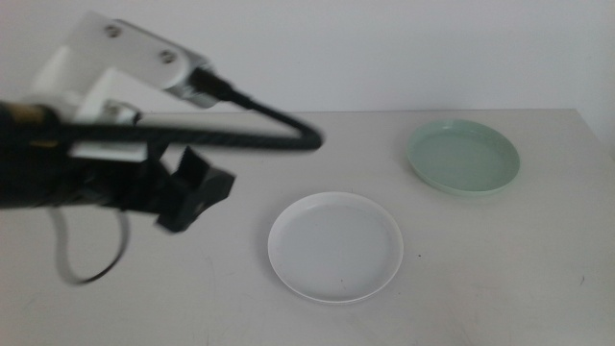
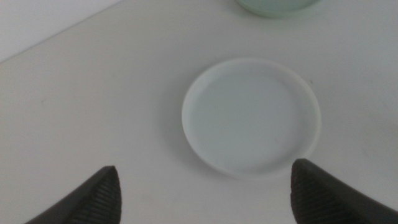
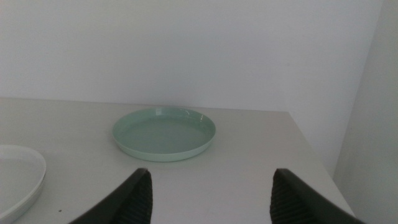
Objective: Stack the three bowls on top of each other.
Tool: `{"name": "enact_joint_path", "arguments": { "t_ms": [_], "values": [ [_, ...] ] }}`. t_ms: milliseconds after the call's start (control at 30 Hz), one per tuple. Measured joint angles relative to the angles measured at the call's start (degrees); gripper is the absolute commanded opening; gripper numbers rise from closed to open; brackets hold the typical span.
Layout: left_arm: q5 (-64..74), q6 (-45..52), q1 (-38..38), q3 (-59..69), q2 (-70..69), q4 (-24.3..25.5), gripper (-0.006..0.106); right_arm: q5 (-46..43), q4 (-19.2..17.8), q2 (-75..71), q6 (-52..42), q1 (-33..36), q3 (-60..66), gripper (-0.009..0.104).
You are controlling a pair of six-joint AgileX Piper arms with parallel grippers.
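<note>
A white bowl (image 1: 334, 246) sits at the middle front of the table. A pale mint green bowl (image 1: 463, 157) sits at the back right, apart from it. The light grey bowl shows in no view. My left gripper (image 1: 197, 195) hangs above the table to the left of the white bowl, open and empty. In the left wrist view, the gripper (image 2: 205, 186) has its jaws wide apart with the white bowl (image 2: 252, 115) ahead and the green bowl's edge (image 2: 273, 5) beyond. My right gripper (image 3: 208, 186) is open and empty, facing the green bowl (image 3: 165, 132); it is out of the middle view.
The white table (image 1: 500, 279) ends at a pale wall behind. Its right edge runs close beside the green bowl. The left arm and its black cable (image 1: 259, 125) cover the table's left part in the middle view.
</note>
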Motion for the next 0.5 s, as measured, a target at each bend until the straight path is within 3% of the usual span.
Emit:
{"name": "enact_joint_path", "arguments": {
  "t_ms": [267,500],
  "values": [
    [13.04,4.28,0.0,0.22,-10.48,-1.04,0.105,0.0,0.0,0.0,0.0,0.0,0.0,0.049],
    [14.92,5.64,0.0,0.22,-15.39,-1.72,0.105,0.0,0.0,0.0,0.0,0.0,0.0,0.049]
  ]
}}
